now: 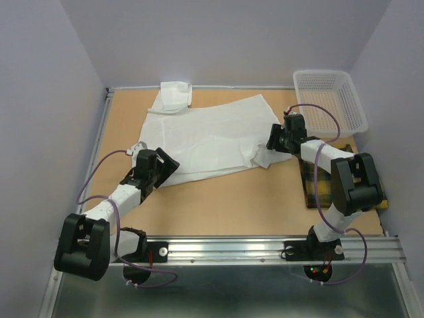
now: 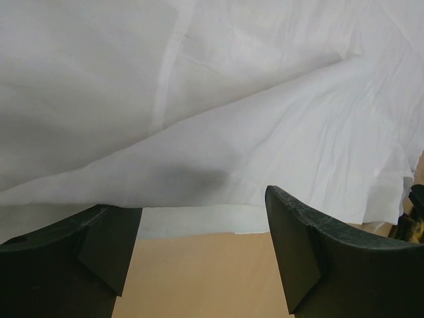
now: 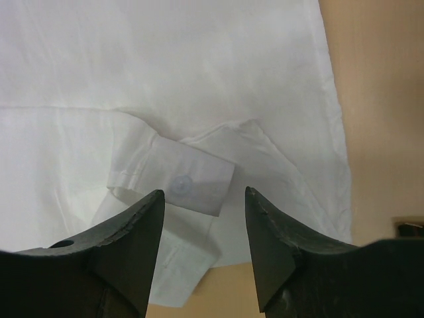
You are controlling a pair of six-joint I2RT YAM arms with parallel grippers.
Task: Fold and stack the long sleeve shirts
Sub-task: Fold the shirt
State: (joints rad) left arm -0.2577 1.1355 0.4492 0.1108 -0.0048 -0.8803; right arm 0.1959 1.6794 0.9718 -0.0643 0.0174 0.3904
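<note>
Folding the white shirt point(image 1: 212, 136) looks underway: the left gripper point(image 2: 202, 215) at its near hem and the right gripper point(image 3: 204, 199) over a cuff point(image 3: 192, 180) both gape, needing to pinch cloth next.

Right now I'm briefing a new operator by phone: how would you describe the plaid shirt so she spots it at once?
Start at the white mesh basket in the far right corner of the table. Just nearer than it, partly hidden under the right arm, lies the plaid shirt. It is the only yellow-and-dark patterned cloth; the white shirt spread mid-table is plain.
</note>
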